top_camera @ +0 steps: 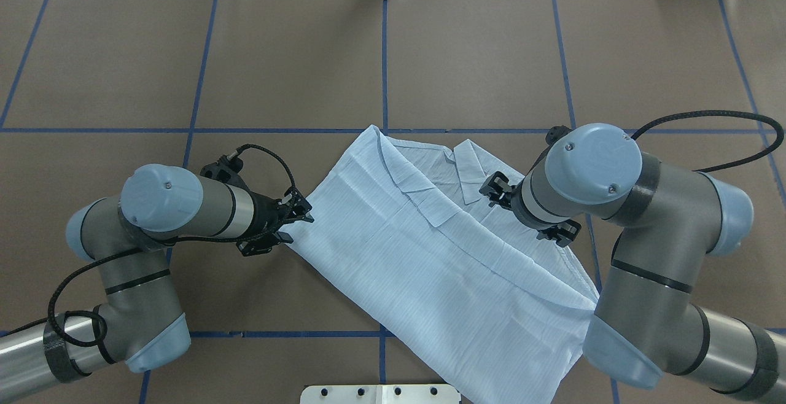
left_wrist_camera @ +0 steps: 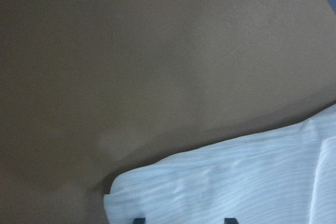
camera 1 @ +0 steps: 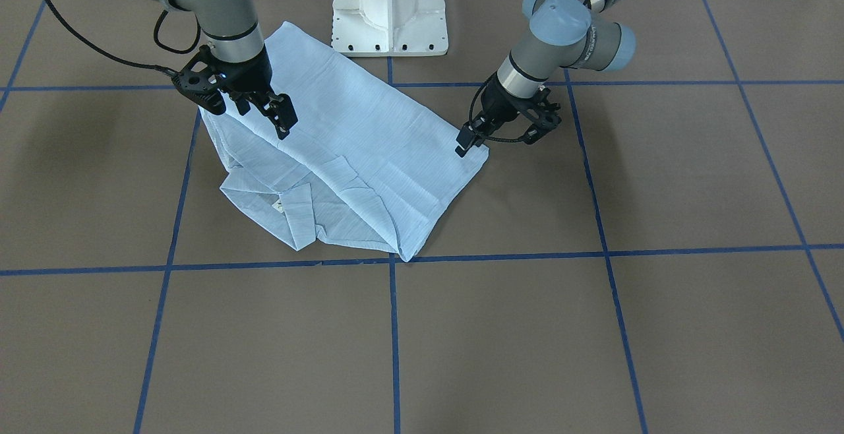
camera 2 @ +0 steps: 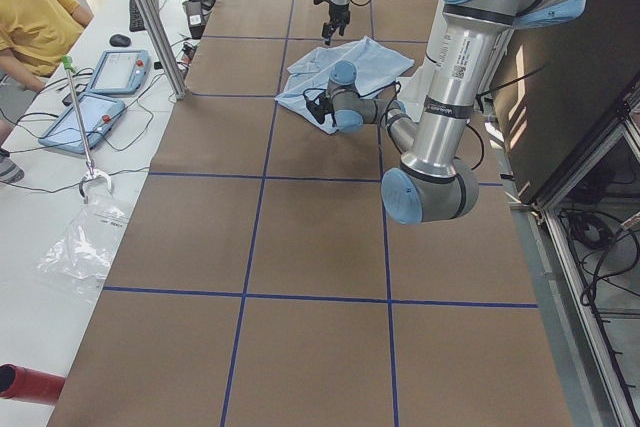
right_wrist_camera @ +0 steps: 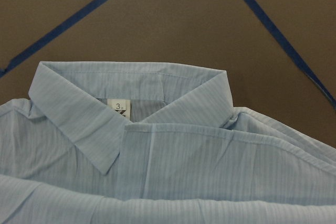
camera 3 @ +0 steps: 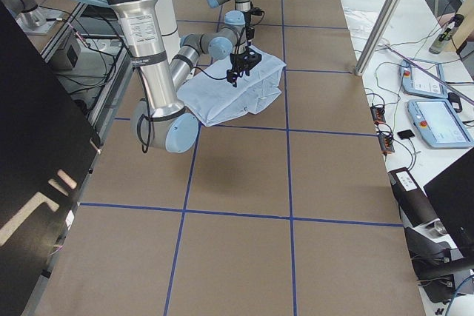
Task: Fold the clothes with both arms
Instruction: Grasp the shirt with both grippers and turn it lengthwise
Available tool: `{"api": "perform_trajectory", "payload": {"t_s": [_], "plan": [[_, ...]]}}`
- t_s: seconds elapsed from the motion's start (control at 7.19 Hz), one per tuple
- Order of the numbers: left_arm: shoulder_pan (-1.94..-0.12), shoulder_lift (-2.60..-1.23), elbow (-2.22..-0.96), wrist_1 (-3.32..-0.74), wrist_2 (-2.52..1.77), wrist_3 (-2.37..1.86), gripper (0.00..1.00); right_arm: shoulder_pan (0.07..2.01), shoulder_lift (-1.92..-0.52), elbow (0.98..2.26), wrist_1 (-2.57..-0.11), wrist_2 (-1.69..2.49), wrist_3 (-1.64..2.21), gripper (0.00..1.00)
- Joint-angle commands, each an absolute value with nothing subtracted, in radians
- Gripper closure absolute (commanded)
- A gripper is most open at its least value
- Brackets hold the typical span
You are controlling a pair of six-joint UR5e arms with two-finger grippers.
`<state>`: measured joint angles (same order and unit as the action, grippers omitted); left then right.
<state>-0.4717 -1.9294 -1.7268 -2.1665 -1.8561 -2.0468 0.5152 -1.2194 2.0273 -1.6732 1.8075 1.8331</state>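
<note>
Scanning the surface (camera 1: 659, 328), you had room beyond the shirt (camera 1: 376, 137) on the side away from the pedestal base (camera 1: 389, 12). The shirt lay partly folded just in front of that base; thin and limp, it would likely sag and slide, so hems looked best to pinch. Your right claw (camera 1: 267, 116) hung spread near the collar (camera 1: 300, 213); your left claw (camera 1: 463, 145) sat spread over a corner (camera 1: 483, 154).

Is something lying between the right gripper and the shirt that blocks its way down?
Nothing visible does. The right gripper hangs just above the shirt, and no other object lies on the cloth beneath it.
</note>
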Motion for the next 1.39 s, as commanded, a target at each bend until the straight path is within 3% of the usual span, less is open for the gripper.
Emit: {"api": "perform_trajectory", "payload": {"t_s": [0.0, 0.7, 0.83, 0.97, 1.25], "plan": [[-0.468, -1.928, -1.761, -2.048, -1.855, -2.049, 0.4, 0.517, -1.218, 2.011, -1.672, 1.809, 1.832, 0.0], [-0.427, -1.93, -1.744, -2.042, -1.838, -2.054, 0.44, 0.517, -1.216, 1.993, -1.671, 1.809, 1.832, 0.0], [-0.426, -1.928, -1.746, -2.04, -1.819, -2.054, 0.59, 0.517, -1.216, 1.991, -1.671, 1.809, 1.832, 0.0], [-0.426, -1.927, -1.746, -2.039, -1.807, -2.056, 0.98, 0.517, -1.215, 1.988, -1.671, 1.81, 1.832, 0.0], [-0.44, -1.928, -1.794, -1.999, -1.801, -2.046, 1.0, 0.518, -1.215, 1.985, -1.669, 1.81, 1.832, 0.0]]}}
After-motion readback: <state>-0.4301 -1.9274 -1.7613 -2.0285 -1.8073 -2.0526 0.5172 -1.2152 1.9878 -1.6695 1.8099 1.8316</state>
